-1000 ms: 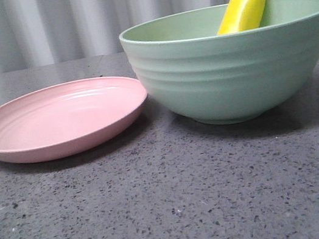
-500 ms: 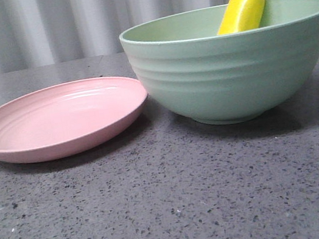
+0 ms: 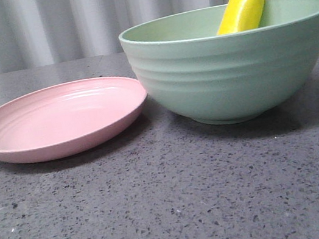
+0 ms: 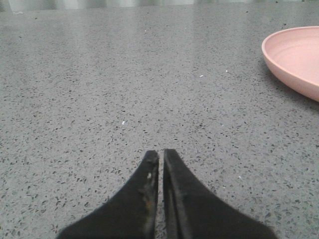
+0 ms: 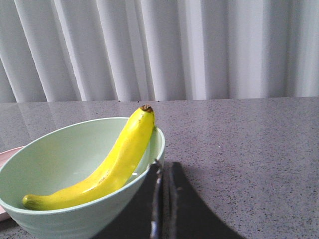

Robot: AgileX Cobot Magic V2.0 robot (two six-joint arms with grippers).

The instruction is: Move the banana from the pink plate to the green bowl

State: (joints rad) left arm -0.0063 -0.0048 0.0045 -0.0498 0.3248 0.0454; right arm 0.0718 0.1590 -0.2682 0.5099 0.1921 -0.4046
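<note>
Basically done. Landmark is the bowl (image 3: pixel 232 60): it sits on the desk (image 3: pixel 174 203), and the banana (image 5: pixel 99 172) lies inside it, stem end propped up over the far rim. Plate (image 3: pixel 57 120) is just beside the bowl on the left arm's side, rims near touching, nothing on it. Right gripper (image 5: pixel 163 172) is just outside the bowl wall, jaws pressed together and holding nothing. Left gripper (image 4: pixel 160 159) is beyond the plate, away from the bowl, low over bare desk, jaws likewise together and empty. My read: only retreat remains; lift the right arm straight away, no bumping the rim.
</note>
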